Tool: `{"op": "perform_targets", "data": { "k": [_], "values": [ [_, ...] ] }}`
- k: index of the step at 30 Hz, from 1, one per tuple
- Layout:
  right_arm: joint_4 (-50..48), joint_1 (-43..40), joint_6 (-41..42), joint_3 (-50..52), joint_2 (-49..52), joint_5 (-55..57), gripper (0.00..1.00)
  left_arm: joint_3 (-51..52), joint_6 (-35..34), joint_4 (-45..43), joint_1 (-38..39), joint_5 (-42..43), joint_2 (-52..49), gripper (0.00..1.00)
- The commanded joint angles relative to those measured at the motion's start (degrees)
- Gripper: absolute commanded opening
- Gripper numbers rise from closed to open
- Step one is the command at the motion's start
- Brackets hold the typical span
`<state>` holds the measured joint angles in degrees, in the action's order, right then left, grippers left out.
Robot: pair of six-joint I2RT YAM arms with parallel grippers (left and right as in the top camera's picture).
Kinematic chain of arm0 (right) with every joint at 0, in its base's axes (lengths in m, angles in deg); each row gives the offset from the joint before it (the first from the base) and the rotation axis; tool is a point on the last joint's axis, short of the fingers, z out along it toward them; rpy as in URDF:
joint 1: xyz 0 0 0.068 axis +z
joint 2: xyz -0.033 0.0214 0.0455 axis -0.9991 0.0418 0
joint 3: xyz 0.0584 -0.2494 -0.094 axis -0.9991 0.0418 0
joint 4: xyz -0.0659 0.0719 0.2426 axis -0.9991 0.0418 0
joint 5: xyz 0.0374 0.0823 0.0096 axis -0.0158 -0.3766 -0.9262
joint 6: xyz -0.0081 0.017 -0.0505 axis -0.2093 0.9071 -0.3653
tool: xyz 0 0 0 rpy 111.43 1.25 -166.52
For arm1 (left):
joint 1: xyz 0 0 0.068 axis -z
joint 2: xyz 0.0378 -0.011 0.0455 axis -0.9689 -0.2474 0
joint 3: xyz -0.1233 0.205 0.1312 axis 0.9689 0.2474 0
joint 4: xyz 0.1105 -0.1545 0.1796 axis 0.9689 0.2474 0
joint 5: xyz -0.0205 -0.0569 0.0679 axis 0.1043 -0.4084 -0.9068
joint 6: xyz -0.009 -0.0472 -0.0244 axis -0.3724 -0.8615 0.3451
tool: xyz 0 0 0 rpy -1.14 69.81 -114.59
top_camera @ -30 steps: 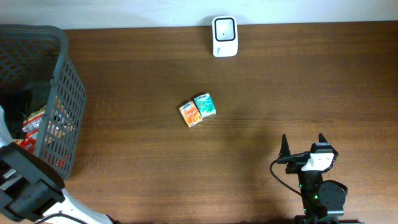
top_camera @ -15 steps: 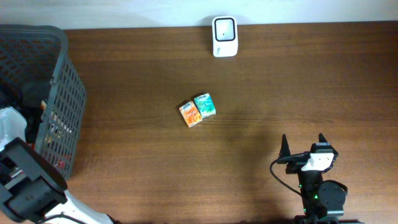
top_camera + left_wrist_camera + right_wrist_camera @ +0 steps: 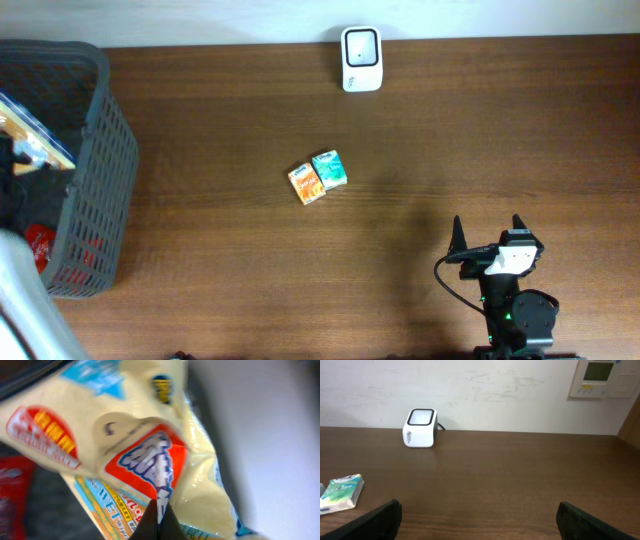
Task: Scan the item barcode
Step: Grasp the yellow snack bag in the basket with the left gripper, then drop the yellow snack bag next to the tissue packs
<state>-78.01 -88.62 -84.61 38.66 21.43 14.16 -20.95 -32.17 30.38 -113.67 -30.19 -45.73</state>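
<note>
While left claw [image 3: 159, 521] is pinched on yellow packet [image 3: 125, 435] over basket [image 3: 100, 170] | right claw [image 3: 487, 228] gapes wide — well apart from it.

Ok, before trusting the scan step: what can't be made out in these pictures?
Barcode on the yellow packet: left wrist view, print blurred, none visible.
Left pincer: only its tips show, cut by bottom edge.
Basket contents: overhead, hidden by mesh wall and frame edge.

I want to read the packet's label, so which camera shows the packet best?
Left wrist: the packet fills the frame, pinched in the fingers, print blurred. Overhead shows only a piece over the basket. Right wrist shows none of it.
</note>
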Motion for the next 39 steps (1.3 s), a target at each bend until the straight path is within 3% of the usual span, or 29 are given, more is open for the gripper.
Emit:
{"op": "perform_targets", "data": {
  "k": [1,4,8,13,17,21,22,23,27,32,35,36,38,39],
  "values": [
    [0.07,0.31,0.02,0.50,-0.37,-0.28,0.98,-1.36,0.87,-0.94,2.03,9.01,10.62,0.00],
    [0.07,0.31,0.02,0.50,-0.37,-0.28,0.98,-1.36,0.90,-0.39,11.15,10.91,15.67,0.00],
    [0.07,0.31,0.02,0.50,-0.37,-0.28,0.98,-1.05,0.92,1.57,29.70,8.83,12.70,0.00],
    [0.07,0.31,0.02,0.50,-0.37,-0.28,0.98,-1.03,1.42,1.44,50.14,7.19,-4.94,0.00],
    [0.07,0.31,0.02,0.50,-0.37,-0.28,0.98,-1.03,4.33,0.96,61.57,7.39,-21.03,0.00],
    [0.07,0.31,0.02,0.50,-0.37,-0.28,0.98,-1.03,4.33,0.33,68.63,7.39,-30.60,0.02],
    [0.07,0.31,0.02,0.50,-0.37,-0.31,0.98,-1.03,4.33,0.24,69.55,7.37,-31.28,0.11],
    [0.07,0.31,0.02,0.50,-0.37,-0.31,0.98,-1.03,4.33,0.13,70.60,7.37,-31.52,0.26],
    [0.07,0.31,0.02,0.50,-0.37,-0.28,0.98,-2.38,9.92,-0.66,71.87,7.39,-31.50,0.48],
    [0.07,0.31,0.02,0.50,-0.37,-0.28,0.98,-15.13,23.74,8.59,68.67,5.92,-30.14,0.55],
    [0.07,0.31,0.02,0.50,-0.37,-0.28,0.98,-28.17,23.89,22.01,64.17,-5.66,-28.28,0.59],
    [0.07,0.31,0.00,0.50,-0.37,-0.28,0.98,-32.30,23.89,26.25,62.34,-9.90,-27.69,0.66],
    [0.07,0.31,0.02,0.50,-0.37,-0.28,0.98,-40.28,23.87,33.38,55.98,-15.23,-25.83,0.99],
    [0.07,0.31,0.02,0.50,-0.37,-0.28,0.98,-42.01,23.85,34.86,53.16,-15.17,-25.16,0.99]
  ]
}}
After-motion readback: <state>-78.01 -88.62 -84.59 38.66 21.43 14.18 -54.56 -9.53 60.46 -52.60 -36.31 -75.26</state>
